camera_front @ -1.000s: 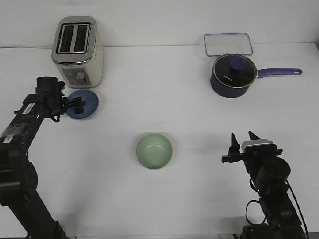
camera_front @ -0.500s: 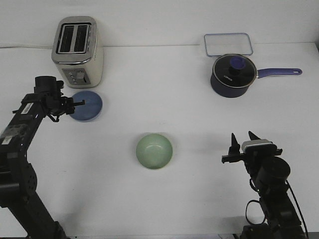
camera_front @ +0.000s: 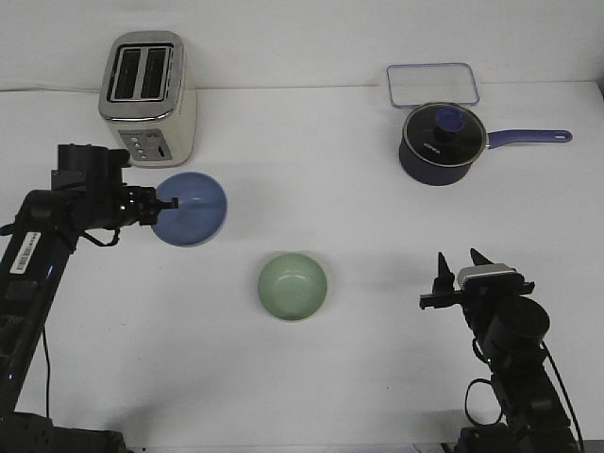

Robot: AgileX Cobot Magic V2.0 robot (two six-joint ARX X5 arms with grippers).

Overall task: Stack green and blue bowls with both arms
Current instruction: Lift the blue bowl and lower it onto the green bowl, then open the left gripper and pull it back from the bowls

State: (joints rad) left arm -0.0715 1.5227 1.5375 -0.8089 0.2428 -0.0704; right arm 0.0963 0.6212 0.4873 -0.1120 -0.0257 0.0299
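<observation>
A: Where is your left hand?

B: It reaches sideways toward the middle, forearm level, fingers pinched on the near rim of the blue bowl. You have the bowl lifted and tilted, its hollow facing the camera, just in front of the toaster.

A: And your right hand?

B: It points up and away over the counter, fingers parted, gripping nothing, arm folded low.

A: The green bowl?

B: Upright on the counter between your hands, apart from both. The saucepan sits far back right.

Blue bowl; mint-green bowl; navy pan, purple handle.
</observation>
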